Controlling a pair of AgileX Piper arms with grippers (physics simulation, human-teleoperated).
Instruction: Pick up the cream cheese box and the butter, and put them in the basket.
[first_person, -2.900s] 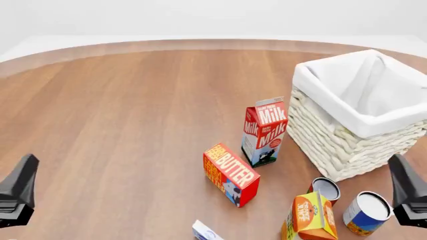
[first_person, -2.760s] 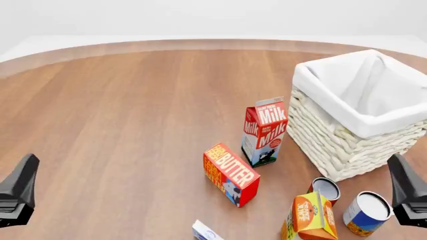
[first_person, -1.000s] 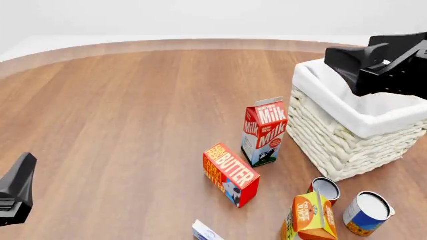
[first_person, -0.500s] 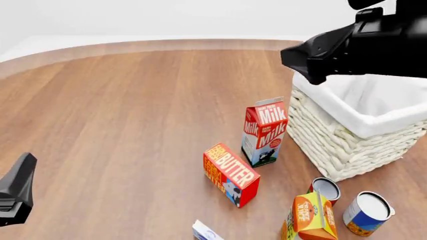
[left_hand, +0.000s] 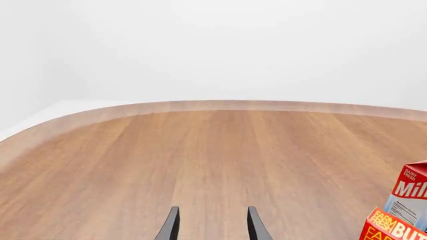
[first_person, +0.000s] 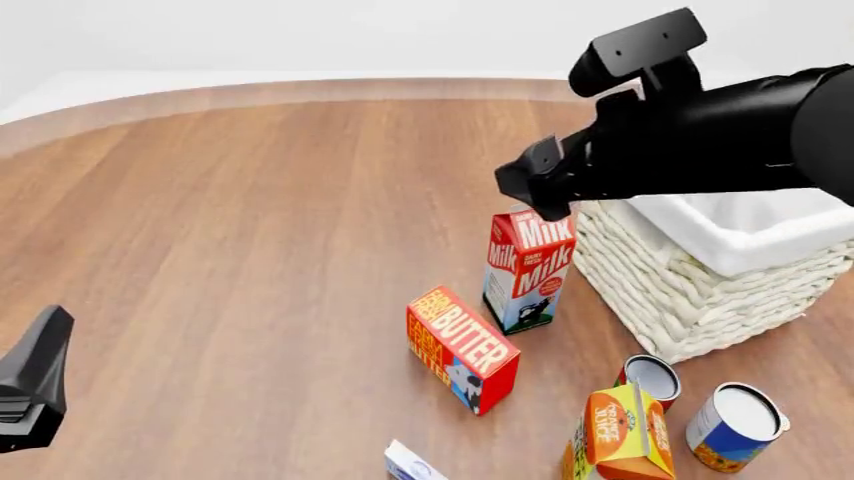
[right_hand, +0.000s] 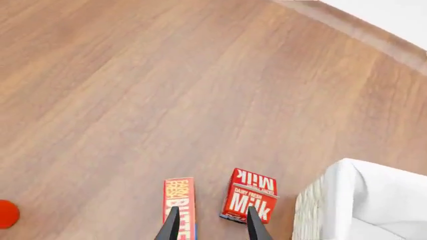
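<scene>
The butter (first_person: 463, 348) lies flat in the table's front middle, and it also shows as the butter (right_hand: 179, 200) and the butter (left_hand: 393, 230). At the front edge, cut off by the frame, is the cream cheese box (first_person: 411, 465). The basket (first_person: 707, 290) stands at the right, its rim partly behind my right arm, and shows as the basket (right_hand: 333, 200). My right gripper (first_person: 527, 185) hangs open above the milk carton, left of the basket; its fingers (right_hand: 172, 225) hold nothing. My left gripper (first_person: 34, 390) rests low at the left edge, open and empty, also seen as the left gripper (left_hand: 212, 230).
A red-white milk carton (first_person: 529, 265) stands upright between butter and basket. An orange juice carton (first_person: 621, 432) and two cans (first_person: 651, 378) (first_person: 734, 425) crowd the front right. A small red object (right_hand: 7, 214) lies on the wood.
My right arm has swung left and down from over the basket to above the milk carton. The left gripper and all objects have stayed put.
</scene>
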